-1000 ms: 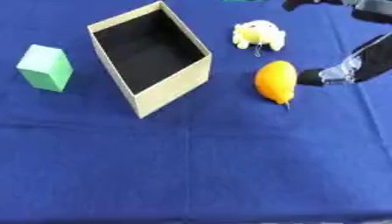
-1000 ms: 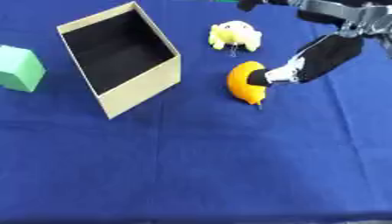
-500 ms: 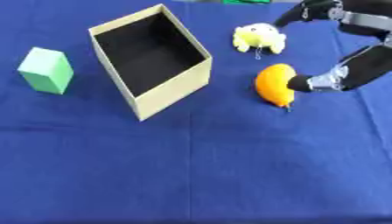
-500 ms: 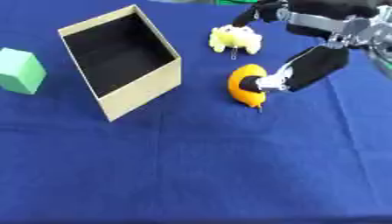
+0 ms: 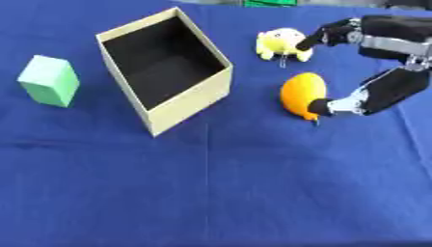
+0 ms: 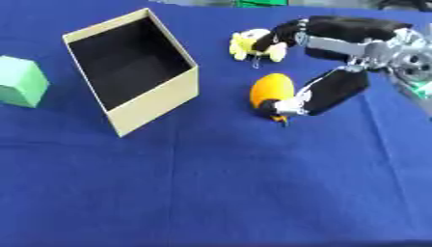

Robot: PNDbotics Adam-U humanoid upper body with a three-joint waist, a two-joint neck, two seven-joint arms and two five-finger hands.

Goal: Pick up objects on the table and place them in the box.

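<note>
A blue cloth covers the whole table. In the upper left part of the frame stands an open box of pale cardboard, turned askew, and its inside is dark and holds nothing that can be seen. At the far left edge, well apart from the box, stands a green block.

To the right of the box, near the middle right of the frame, lies an orange object, oval in shape, with a small dark tip at its lower end. Above it, near the top of the frame, lies a small yellow toy; what kind of toy it is, I cannot make out.

The right hand comes in from the upper right corner. It is spread wide and not closed on anything. The thumb reaches down and to the left, and its tip shows in front of the lower right side of the orange object, still above it and not touching it. The fingers stretch to the left near the top of the frame and their tips show in front of the right side of the yellow toy, well above it. Both objects rest on the cloth, outside the box.

The left hand does not show in either view.
</note>
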